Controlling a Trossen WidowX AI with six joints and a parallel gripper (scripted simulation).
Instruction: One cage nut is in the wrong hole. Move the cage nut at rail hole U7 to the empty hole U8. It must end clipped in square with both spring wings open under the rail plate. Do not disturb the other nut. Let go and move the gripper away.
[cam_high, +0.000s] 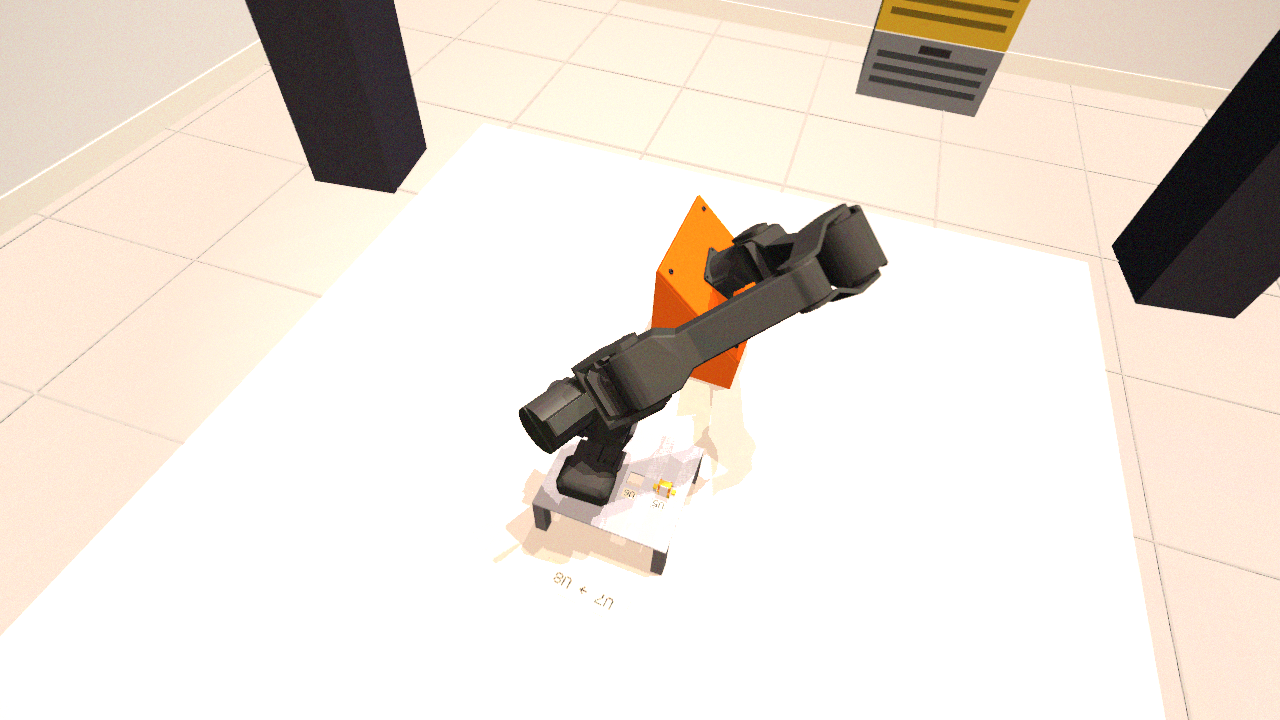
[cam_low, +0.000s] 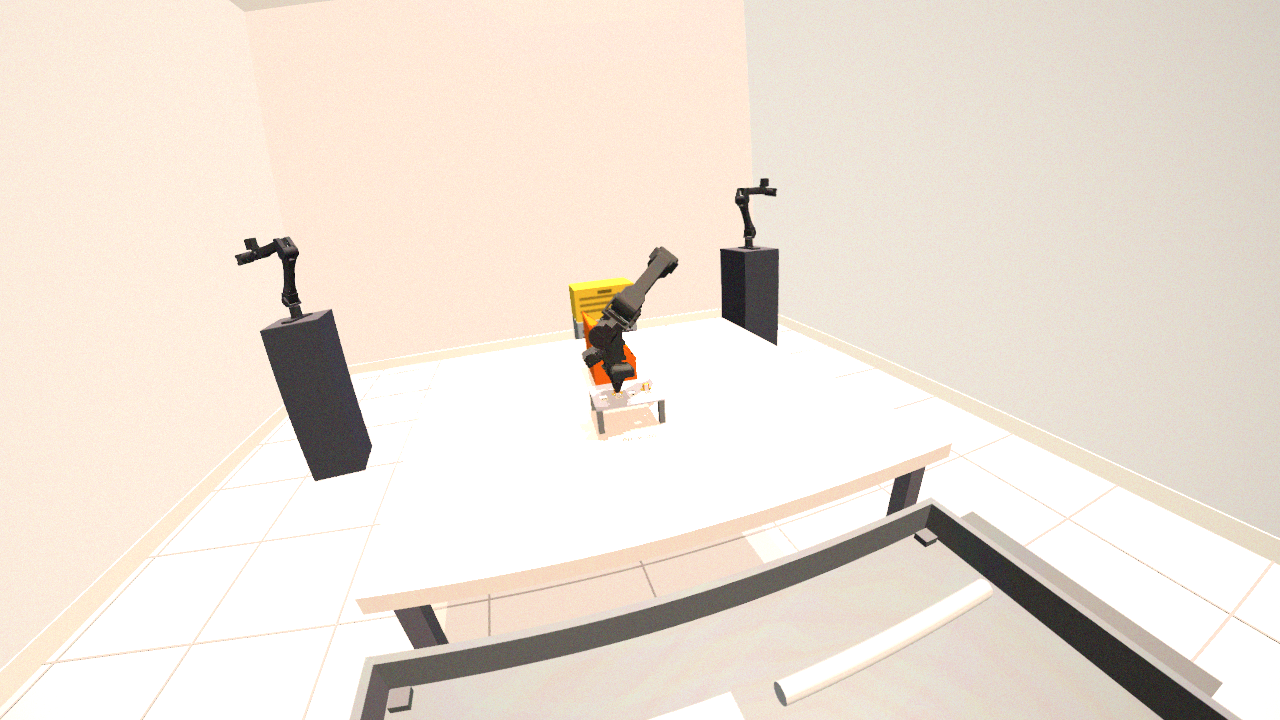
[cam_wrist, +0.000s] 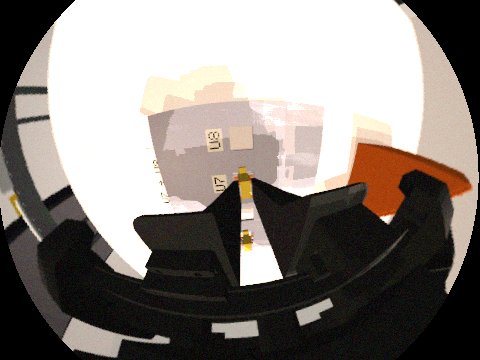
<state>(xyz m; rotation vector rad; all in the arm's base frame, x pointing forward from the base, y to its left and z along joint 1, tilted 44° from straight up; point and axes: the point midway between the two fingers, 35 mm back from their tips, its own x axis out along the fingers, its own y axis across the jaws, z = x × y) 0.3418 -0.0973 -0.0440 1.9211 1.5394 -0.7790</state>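
Gripper (cam_high: 588, 479) (cam_low: 616, 388) (cam_wrist: 245, 183) clenched on the cage nut (cam_wrist: 245, 187) at U7. Squeeze squarely until wings retract; lift vertically, avoiding the other nut (cam_high: 664, 488) (cam_low: 646, 386) (cam_wrist: 246, 239), right.

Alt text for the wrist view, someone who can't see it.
The black gripper pinches the yellow cage nut at U7 between its fingertips; the U8 hole above it in the picture is empty. The other nut shows farther down between the fingers, and an orange block stands at right.
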